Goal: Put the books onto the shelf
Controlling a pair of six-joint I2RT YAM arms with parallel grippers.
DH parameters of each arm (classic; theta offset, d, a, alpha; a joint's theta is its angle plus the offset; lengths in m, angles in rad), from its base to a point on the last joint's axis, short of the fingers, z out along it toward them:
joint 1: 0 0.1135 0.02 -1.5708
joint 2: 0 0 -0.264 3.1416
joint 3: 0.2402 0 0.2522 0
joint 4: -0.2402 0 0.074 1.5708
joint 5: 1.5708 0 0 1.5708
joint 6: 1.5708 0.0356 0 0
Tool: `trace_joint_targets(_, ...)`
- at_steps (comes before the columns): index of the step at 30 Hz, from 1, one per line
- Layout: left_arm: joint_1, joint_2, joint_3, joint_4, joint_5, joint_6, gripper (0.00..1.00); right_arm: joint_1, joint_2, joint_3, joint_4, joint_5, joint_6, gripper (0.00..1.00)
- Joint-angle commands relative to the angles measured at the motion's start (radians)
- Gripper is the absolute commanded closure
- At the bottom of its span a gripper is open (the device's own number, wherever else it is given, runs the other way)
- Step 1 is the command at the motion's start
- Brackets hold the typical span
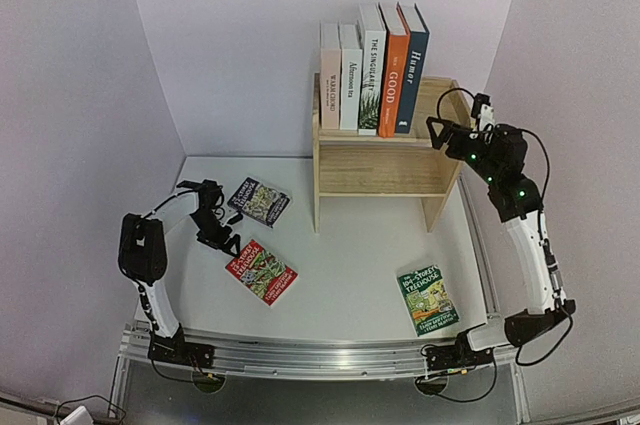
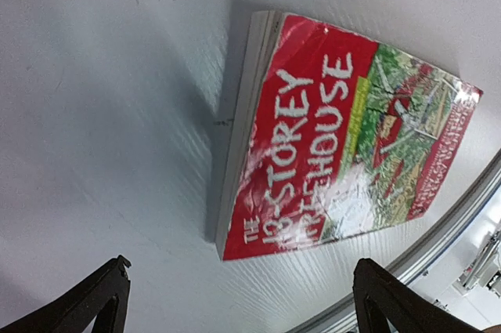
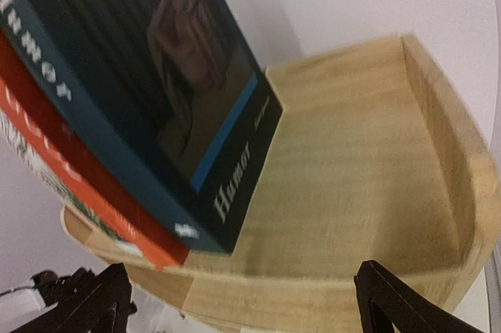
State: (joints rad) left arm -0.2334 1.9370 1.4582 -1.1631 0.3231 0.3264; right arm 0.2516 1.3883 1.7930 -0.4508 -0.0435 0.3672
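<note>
Five books stand upright on the top tier of the wooden shelf (image 1: 380,160), the orange "GOOD" book (image 1: 393,70) and the dark blue "Humor" book (image 1: 411,70) at their right end. My right gripper (image 1: 440,133) hangs open just right of them, holding nothing. In the right wrist view the Humor book (image 3: 156,90) leans on the shelf board (image 3: 352,176), ahead of the open right gripper (image 3: 243,302). A red Treehouse book (image 1: 261,272), a dark book (image 1: 259,201) and a green Treehouse book (image 1: 428,299) lie flat on the table. My left gripper (image 1: 226,238) is open just above the red book (image 2: 337,137).
White walls enclose the table at the back and on both sides. A metal rail (image 1: 320,357) runs along the near edge, carrying both arm bases. The shelf's lower tier (image 1: 378,185) holds nothing. The right part of the top tier (image 3: 368,137) is bare wood.
</note>
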Motion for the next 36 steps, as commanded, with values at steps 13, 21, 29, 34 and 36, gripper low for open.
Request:
trace_joint_targets(13, -0.187, 0.176, 0.009, 0.189, -0.075, -0.013, 0.10, 0.250, -0.150, -0.301, -0.205, 0.094, -0.012, 0.02)
trace_joint_targets(21, -0.199, 0.156, -0.019, 0.200, -0.049, -0.047, 0.38, 0.446, -0.156, -0.429, -0.194, 0.245, 0.024, 0.02)
trace_joint_targets(29, -0.201, 0.199, 0.029, 0.122, 0.042, -0.128, 0.99, 0.667, -0.071, -0.503, -0.173, 0.423, 0.099, 0.02)
trace_joint_targets(34, -0.200, 0.160, 0.058, 0.029, 0.126, -0.194, 1.00, 0.866, 0.114, -0.492, -0.044, 0.558, 0.010, 0.02)
trace_joint_targets(36, -0.199, 0.142, 0.096, -0.034, 0.180, -0.199, 1.00, 0.962, 0.219, -0.470, 0.060, 0.617, -0.127, 0.02)
